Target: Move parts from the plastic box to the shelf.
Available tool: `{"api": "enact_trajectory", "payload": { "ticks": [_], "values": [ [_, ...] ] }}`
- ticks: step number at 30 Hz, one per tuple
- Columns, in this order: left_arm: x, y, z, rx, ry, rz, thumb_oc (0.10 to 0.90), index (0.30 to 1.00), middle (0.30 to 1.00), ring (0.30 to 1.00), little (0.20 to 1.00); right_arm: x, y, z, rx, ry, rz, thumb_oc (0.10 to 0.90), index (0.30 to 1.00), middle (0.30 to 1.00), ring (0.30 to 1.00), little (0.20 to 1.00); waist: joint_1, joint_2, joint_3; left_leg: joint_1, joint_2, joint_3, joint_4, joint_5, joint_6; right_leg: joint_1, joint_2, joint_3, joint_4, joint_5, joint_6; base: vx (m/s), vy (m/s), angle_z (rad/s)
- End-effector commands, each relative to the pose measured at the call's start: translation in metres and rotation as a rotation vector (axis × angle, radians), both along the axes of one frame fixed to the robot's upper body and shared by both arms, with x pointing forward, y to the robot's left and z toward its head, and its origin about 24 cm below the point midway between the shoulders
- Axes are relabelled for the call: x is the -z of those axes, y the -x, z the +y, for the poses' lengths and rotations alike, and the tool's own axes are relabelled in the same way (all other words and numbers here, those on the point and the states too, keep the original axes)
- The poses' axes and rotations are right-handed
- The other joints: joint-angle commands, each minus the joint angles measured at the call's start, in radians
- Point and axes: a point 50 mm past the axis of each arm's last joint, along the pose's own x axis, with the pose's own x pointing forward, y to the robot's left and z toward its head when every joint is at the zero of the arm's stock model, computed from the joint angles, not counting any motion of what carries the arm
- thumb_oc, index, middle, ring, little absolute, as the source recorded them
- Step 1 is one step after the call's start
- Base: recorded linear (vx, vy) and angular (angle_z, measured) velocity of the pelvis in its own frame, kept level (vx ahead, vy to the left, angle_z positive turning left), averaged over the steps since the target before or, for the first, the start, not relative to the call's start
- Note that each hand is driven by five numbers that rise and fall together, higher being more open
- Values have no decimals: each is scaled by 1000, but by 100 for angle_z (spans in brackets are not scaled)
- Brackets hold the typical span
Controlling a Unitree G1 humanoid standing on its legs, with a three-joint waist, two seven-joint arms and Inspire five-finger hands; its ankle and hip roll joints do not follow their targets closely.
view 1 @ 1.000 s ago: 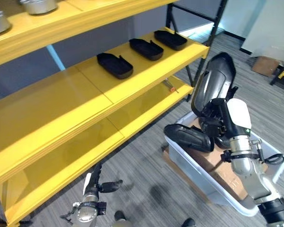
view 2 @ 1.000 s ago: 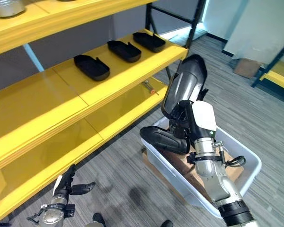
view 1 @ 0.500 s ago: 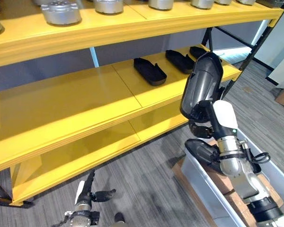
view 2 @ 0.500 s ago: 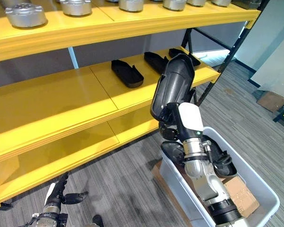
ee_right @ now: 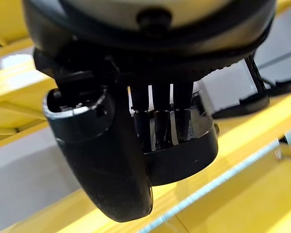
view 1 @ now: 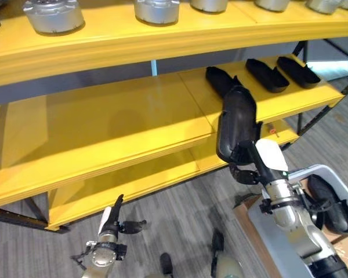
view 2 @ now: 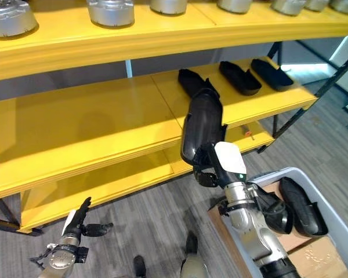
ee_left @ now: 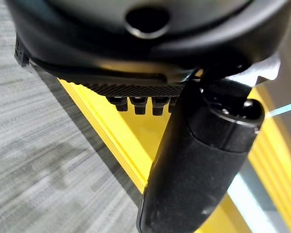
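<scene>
My right hand (view 1: 246, 172) is shut on a long black moulded part (view 1: 236, 124) and holds it upright in front of the edge of the yellow shelf's middle level (view 1: 122, 116). In the right wrist view its fingers (ee_right: 157, 121) curl over the black part (ee_right: 189, 148). Three like black parts (view 1: 220, 79) lie in a row on the right end of that level. The pale plastic box (view 1: 313, 170) stands on the floor at the lower right, with more black parts (view 1: 332, 204) inside. My left hand (view 1: 111, 223) hangs open low over the floor.
Silver round metal pieces (view 1: 52, 14) line the top level. A small orange-handled tool (view 1: 272, 130) lies on the lowest level. A cardboard box (view 2: 313, 258) sits under the plastic box. The middle level's left half (view 2: 75, 127) is bare. Black shelf legs (view 1: 313, 113) stand at the right.
The camera has swung towards the shelf. My right hand has carried the black part from above the plastic box across and slightly down to the front of the middle level. The left hand stays low.
</scene>
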Motion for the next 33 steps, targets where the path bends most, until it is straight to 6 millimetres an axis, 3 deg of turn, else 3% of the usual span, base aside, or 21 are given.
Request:
{"api": "enact_trajectory", "payload": {
  "ticks": [1, 3, 11, 17, 23, 33],
  "values": [
    [-36, -19, 5, 76, -89, -191, 900, 1000, 1000, 1000, 1000, -80, -13, -15, 55, 36, -395, 400, 300, 300, 300, 300, 7, -71, -65, 102, 76, 83, -7, -95, -89, 63, -74, -65, 18, 83, 23, 351, -256, 55],
    [-34, -18, 2, 73, -83, -185, 900, 1000, 1000, 1000, 1000, -80, -10, -17, 52, 33, -397, 400, 300, 300, 300, 300, 0, -73, -82, 121, 68, 64, -7, -105, -92, 92, -66, -60, 22, 111, 29, 313, -220, 70],
    [-32, -16, -1, 71, -49, -184, 900, 1000, 1000, 1000, 1000, -76, -2, -28, 60, 44, -368, 400, 300, 300, 300, 300, -23, -28, -117, 142, 148, 30, 21, -108, -131, 158, 10, -125, 81, 9, -9, 207, -179, 40],
    [-34, -15, 0, 69, -49, -188, 900, 1000, 1000, 1000, 1000, -80, 1, -30, 61, 36, -386, 400, 300, 300, 300, 300, -19, -19, -128, 145, 192, 47, 19, -97, -155, 163, 51, -140, 91, -30, -27, 99, -104, 5],
    [-32, -6, 2, 56, -39, -180, 900, 1000, 1000, 1000, 1000, -84, 1, -25, 35, 39, -404, 400, 300, 300, 300, 300, 0, -25, -125, 164, 197, 57, 0, -98, -154, 172, 66, -142, 88, -36, -30, 38, -16, 1],
    [-37, 2, 15, 43, -70, -171, 900, 1000, 1000, 1000, 1000, -95, -10, -7, -60, 91, -402, 400, 300, 300, 300, 300, 43, -70, -105, 171, 188, 62, -7, -111, -146, 171, 53, -143, 91, -12, -20, -5, 11, -1]
  ]
}}
